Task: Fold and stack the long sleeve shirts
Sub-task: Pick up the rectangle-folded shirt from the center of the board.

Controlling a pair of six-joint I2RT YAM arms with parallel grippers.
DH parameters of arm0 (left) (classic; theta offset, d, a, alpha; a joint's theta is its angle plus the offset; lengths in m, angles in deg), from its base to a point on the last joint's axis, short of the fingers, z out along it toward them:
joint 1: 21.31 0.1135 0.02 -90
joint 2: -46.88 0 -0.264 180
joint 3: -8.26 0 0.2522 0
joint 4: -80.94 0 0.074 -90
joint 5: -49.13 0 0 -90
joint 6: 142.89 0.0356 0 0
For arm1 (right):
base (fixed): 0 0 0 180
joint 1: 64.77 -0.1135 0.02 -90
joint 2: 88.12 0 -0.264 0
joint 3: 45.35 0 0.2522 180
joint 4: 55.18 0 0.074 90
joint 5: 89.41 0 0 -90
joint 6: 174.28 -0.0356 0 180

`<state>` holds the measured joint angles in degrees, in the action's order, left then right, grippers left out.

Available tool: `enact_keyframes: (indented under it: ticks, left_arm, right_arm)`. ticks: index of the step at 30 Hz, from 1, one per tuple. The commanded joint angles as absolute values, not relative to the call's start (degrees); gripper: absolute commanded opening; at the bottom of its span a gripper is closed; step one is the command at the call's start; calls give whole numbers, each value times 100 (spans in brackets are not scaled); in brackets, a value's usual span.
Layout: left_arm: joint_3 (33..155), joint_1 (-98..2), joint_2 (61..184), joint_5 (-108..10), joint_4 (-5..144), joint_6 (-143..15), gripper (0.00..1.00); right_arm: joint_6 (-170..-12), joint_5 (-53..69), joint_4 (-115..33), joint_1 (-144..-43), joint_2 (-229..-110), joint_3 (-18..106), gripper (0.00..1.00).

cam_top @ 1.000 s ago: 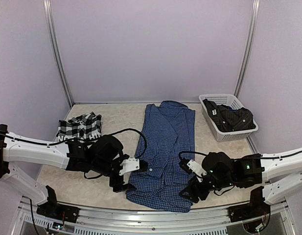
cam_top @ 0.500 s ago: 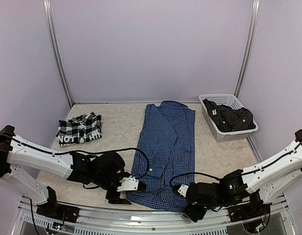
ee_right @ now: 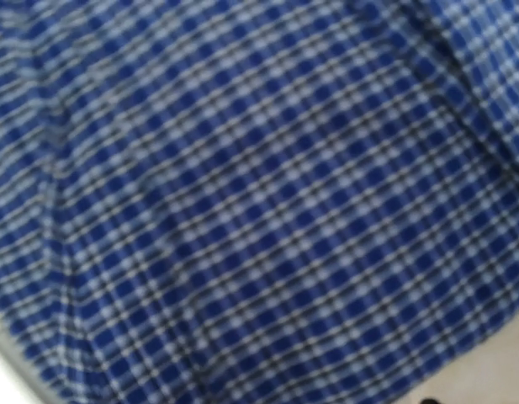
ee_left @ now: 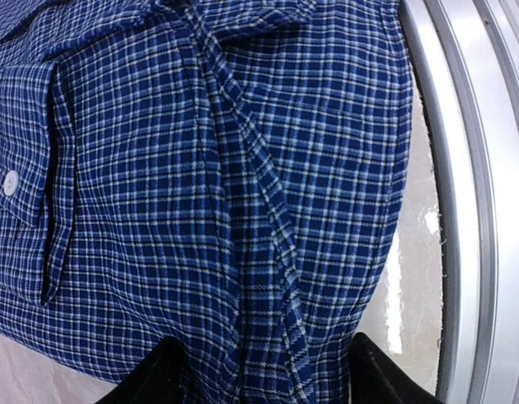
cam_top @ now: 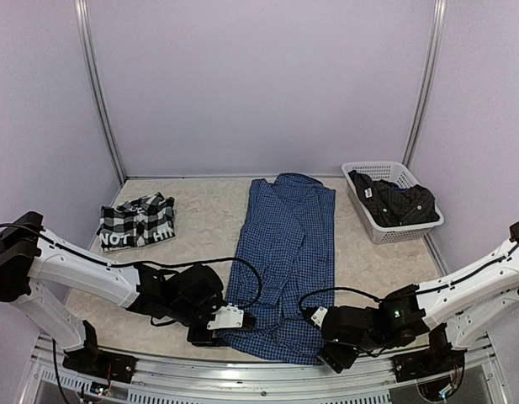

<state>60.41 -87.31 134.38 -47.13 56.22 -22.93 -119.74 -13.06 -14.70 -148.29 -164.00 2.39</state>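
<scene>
The spread shirt is laid lengthwise on the table; the folded shirt is set to its left, the basket to its right, 1 garment inside

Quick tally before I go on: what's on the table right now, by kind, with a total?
Shirts laid out: 2, the blue check shirt spread flat and the plaid shirt folded.
Baskets: 1, the white basket.
Bundles of dark clothing in it: 1; separate pieces cannot be told apart.
Total: 4
</scene>
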Motion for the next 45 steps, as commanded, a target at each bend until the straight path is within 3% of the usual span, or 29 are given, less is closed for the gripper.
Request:
enact_keyframes:
  ticks: [1,6,11,12,15,17,28,33,37,40,42,44,45]
  left_arm:
    - [6240,-8632,13580,-4894,5509,-2296,56]
    - [6309,-8591,13624,-5060,5222,-2360,40]
    - [6332,-8613,13576,-5100,5027,-2415,29]
    - [6320,-8617,13553,-5092,5018,-2414,27]
    - [6306,-8643,13527,-5088,5022,-2421,27]
    - [6319,-8641,13534,-5098,5029,-2424,27]
    - [6402,-8581,13613,-5224,4997,-2458,25]
    - [6444,-8557,13665,-5277,4923,-2470,23]
    - [6472,-8558,13750,-5265,4863,-2483,16]
    - [6550,-8557,13857,-5292,4737,-2494,2]
    - [6583,-8564,13851,-5338,4674,-2494,0]
    - [6606,-8588,13801,-5421,4557,-2466,0]
    - [6630,-8626,13755,-5483,4415,-2425,0]
  right_arm:
    - [-11949,-1352,-1408,-14757,-16667,375,75]
    - [-11791,-1203,-1654,-14756,-16843,379,67]
    - [-11712,-1215,-1638,-14774,-16711,416,43]
    - [-11715,-1239,-1586,-14781,-16679,441,45]
    - [-11860,-1516,-1268,-14877,-16652,585,67]
    - [-12015,-1789,-1008,-14986,-16661,713,73]
    - [-11993,-2098,-879,-15231,-17198,1041,72]
    - [-11844,-2013,-1034,-15225,-17428,998,65]
    - [-11793,-1886,-1129,-15178,-17463,934,55]
    - [-11715,-1784,-1241,-15161,-17437,911,36]
    - [-11643,-1672,-1298,-15167,-17414,898,13]
    - [-11556,-1513,-1359,-15169,-17368,893,1]
    - [-11511,-1389,-1411,-15181,-17334,893,0]
